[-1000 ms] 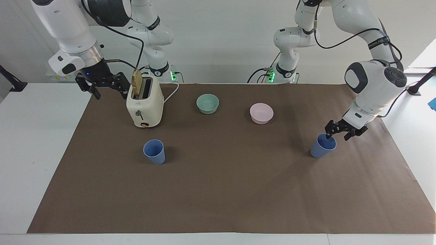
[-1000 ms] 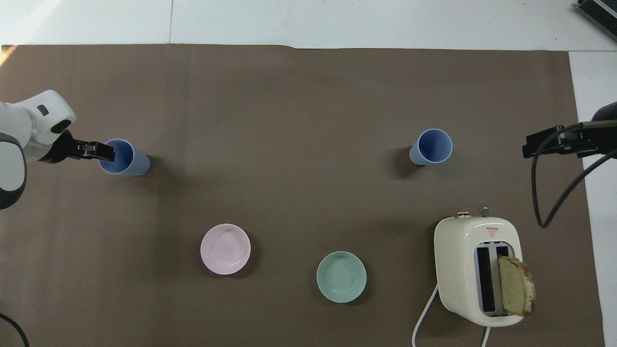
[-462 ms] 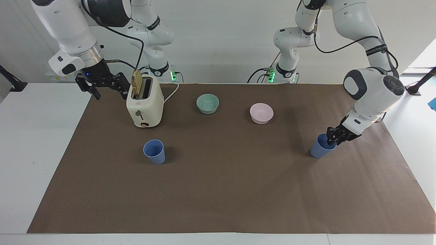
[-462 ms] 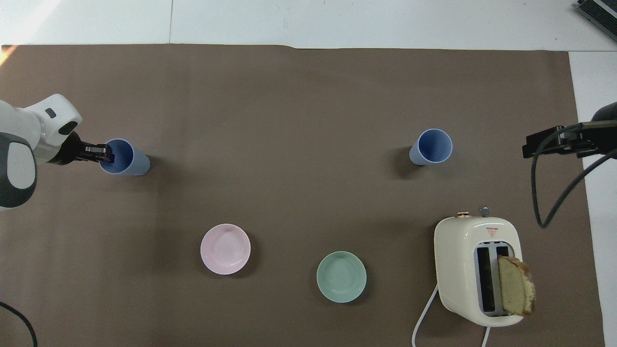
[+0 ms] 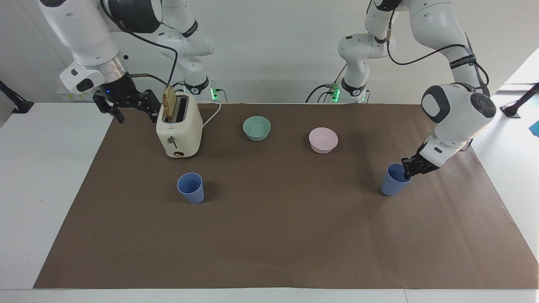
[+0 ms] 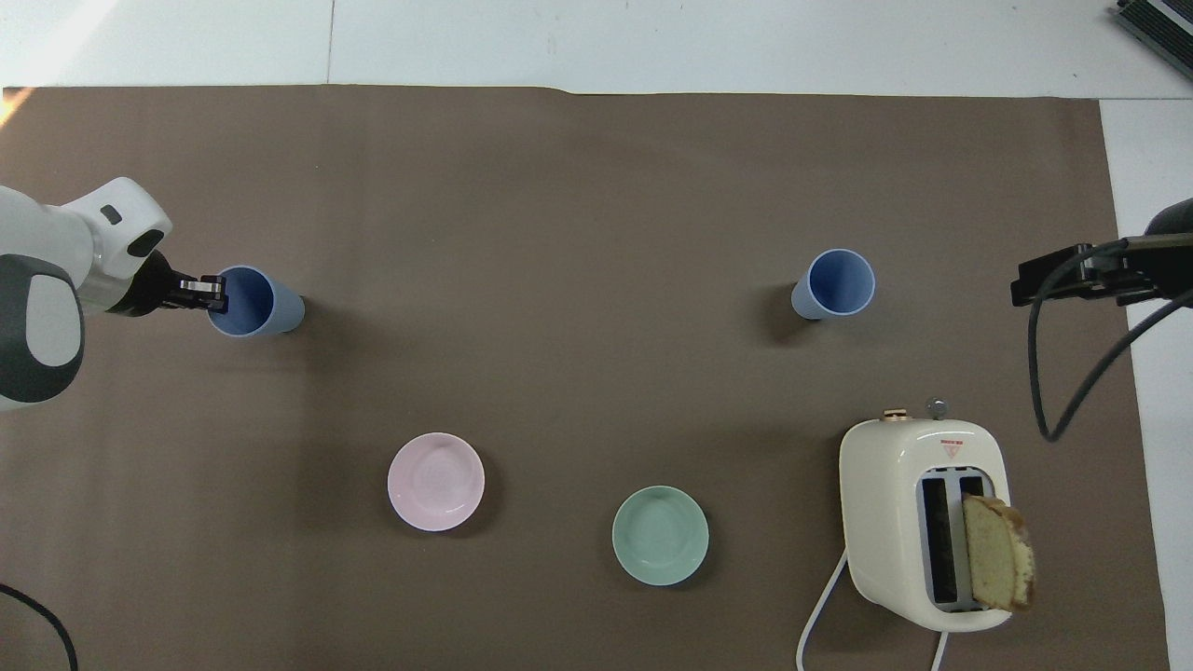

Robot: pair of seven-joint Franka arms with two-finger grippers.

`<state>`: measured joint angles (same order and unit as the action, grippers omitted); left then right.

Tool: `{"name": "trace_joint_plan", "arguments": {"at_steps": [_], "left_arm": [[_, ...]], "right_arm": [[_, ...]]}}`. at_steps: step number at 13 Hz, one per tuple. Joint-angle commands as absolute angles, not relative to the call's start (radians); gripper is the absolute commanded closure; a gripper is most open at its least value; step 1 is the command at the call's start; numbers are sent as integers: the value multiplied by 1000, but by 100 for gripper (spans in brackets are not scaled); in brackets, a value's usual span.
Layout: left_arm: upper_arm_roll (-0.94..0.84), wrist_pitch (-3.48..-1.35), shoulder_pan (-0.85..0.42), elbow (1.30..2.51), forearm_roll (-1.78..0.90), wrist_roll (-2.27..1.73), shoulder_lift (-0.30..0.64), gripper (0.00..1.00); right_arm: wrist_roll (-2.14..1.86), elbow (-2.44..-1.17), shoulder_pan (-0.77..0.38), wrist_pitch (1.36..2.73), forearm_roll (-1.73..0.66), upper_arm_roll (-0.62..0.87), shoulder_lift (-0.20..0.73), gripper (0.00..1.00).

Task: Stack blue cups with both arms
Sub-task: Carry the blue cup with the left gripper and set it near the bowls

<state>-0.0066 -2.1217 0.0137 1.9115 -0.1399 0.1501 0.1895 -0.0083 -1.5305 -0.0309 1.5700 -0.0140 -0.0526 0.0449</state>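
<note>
Shifted since the earlier frames: left arm (image 5: 457, 111) swung inward, and held blue cup (image 5: 392, 180) dragged slightly toward the table's middle, now tilted. Left gripper (image 5: 407, 171) closed down from wide open to a pinch on that cup's rim, one finger inside the wall, one outside. Cup base at or just above the brown paper sheet (image 5: 286, 235); contact not determinable. Unchanged: right arm (image 5: 90, 40), free blue cup, both bowls, toaster.

Largest to smallest:
- Brown paper sheet: covers most of the table; all items on it.
- Left arm: cut off at the edge of the overhead view; only wrist and gripper visible there (image 6: 200, 294).
- Right arm: waiting, raised beside the toaster over the sheet's edge at its own end of the table. Right gripper (image 5: 128, 110) spread wide, holding nothing; mostly cut off in the overhead view.
- Toaster (image 5: 179, 128): cream, two slots; one slice of bread (image 5: 169, 105) standing up out of one slot, other slot empty. Cord partly hidden.
- Pink bowl (image 5: 323, 140), teal-green bowl (image 5: 257, 128): upright, empty, side by side, nearer the robots than the cups.
- Free blue cup (image 5: 190, 187): upright, empty, farther from the robots than the toaster, well apart from the held cup.
</note>
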Motion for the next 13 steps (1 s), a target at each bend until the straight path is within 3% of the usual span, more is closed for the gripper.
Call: {"name": "trace_joint_plan", "arguments": {"at_steps": [1, 9, 12, 13], "left_arm": [[5, -2089, -130, 1922, -144, -30, 152, 100], [3, -2126, -539, 1982, -138, -512, 152, 100], [2, -2172, -575, 2028, -138, -540, 140, 100], [3, -2172, -575, 2026, -138, -541, 141, 92]], "right_arm": [[9, -1577, -21, 1606, -21, -48, 12, 0], [3, -1637, -6, 1701, -21, -49, 31, 0], [2, -1713, 8, 1824, -20, -49, 44, 0], [2, -1716, 8, 1841, -20, -49, 64, 0]]}}
